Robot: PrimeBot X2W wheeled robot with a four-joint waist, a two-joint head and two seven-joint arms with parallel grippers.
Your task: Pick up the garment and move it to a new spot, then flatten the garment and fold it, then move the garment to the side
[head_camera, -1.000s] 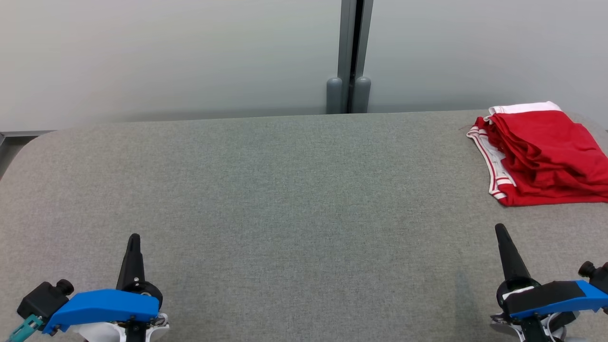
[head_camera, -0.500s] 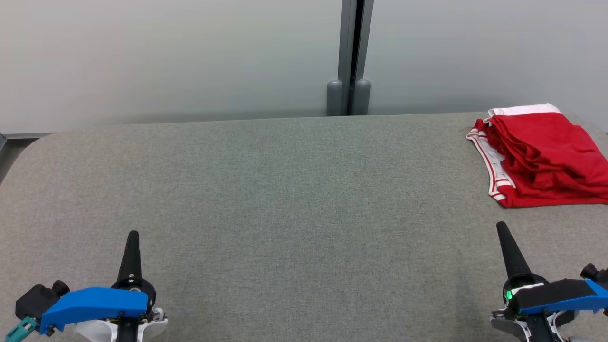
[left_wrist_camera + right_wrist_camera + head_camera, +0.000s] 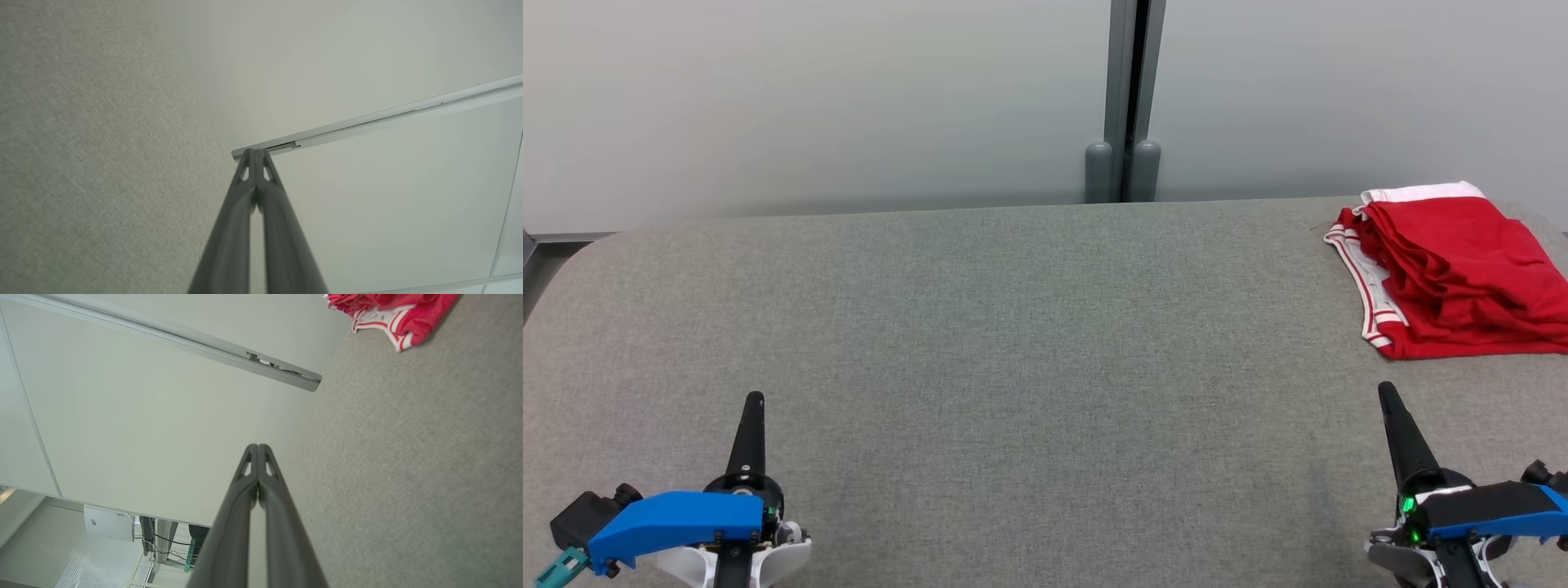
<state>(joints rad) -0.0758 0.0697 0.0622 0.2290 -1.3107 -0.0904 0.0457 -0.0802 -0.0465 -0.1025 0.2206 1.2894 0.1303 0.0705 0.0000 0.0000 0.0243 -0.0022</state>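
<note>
The red garment (image 3: 1462, 273) lies folded at the far right corner of the grey table (image 3: 1029, 327). Over the table's near edge, the left gripper (image 3: 754, 402) and right gripper (image 3: 1385, 390) each have their fingers pressed together, gripping nothing.

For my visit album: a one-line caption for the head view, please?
Red garment lies far right on the grey surface; left gripper and right gripper rest shut, apart from it.

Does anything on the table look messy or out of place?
Only the red garment: folded, but its layers lie rumpled and uneven, at the far right corner of the table. Nothing looks spilled or damaged.
</note>
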